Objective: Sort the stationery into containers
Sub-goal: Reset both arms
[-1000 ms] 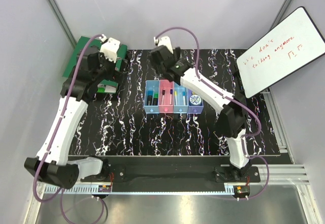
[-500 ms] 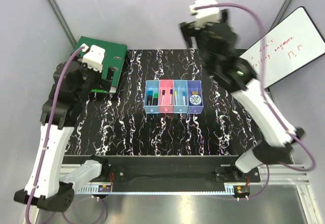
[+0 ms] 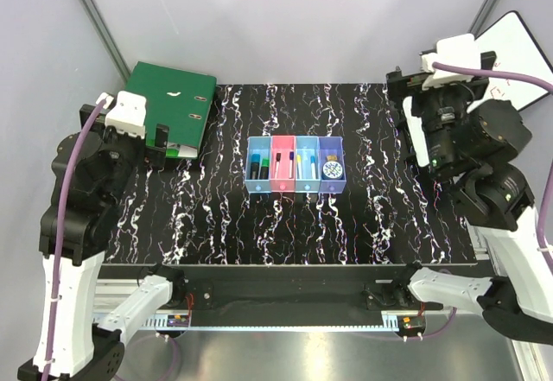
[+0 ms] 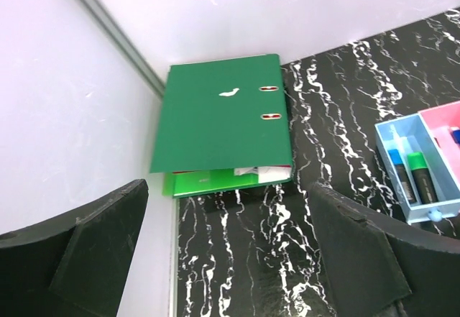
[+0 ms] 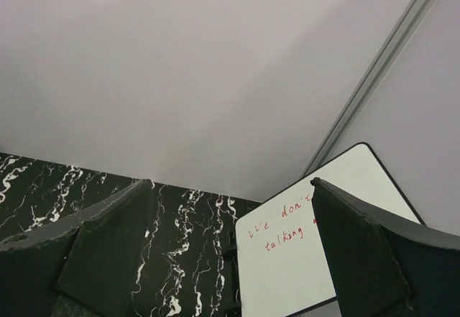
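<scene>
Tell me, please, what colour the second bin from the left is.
The second bin is pink, clearest in the top external view.

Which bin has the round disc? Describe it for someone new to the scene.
On the black marbled table, a row of four small translucent bins sits at the centre. It is the violet-blue bin at the right end of that row in the top view. Alone among them it holds a round blue-white disc, while its neighbours hold pens.
</scene>
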Controlling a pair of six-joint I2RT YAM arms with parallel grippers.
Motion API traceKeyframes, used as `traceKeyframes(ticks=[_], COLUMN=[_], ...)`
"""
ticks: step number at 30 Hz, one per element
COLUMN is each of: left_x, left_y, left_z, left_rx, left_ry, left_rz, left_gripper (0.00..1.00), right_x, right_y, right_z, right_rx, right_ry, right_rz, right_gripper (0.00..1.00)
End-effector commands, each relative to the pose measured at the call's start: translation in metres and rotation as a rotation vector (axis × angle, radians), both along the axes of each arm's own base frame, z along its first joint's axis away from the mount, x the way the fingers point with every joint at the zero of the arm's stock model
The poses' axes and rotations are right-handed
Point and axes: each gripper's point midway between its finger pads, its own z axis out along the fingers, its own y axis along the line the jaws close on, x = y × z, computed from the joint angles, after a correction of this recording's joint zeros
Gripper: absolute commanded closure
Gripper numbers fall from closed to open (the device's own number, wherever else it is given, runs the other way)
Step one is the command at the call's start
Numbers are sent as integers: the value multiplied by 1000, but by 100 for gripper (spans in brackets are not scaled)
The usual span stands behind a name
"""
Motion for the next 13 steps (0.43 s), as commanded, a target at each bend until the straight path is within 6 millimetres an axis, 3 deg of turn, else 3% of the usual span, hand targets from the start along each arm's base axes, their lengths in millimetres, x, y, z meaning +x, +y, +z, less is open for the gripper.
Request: traceKeyframes(ticks=[1,13], left_x=[-12,-5], left_y=[12,2], left_z=[16,1], left_rx=[12,-40], left_ry=[-50,-9], left_rz=[46,19], left_gripper=[1,1], right_x=[8,15], right_y=[4,7], right_z=[-6,-31], right_rx=[-45,-93], right_ry=[17,66], right_rz=[-23,-41], right_gripper=[0,0])
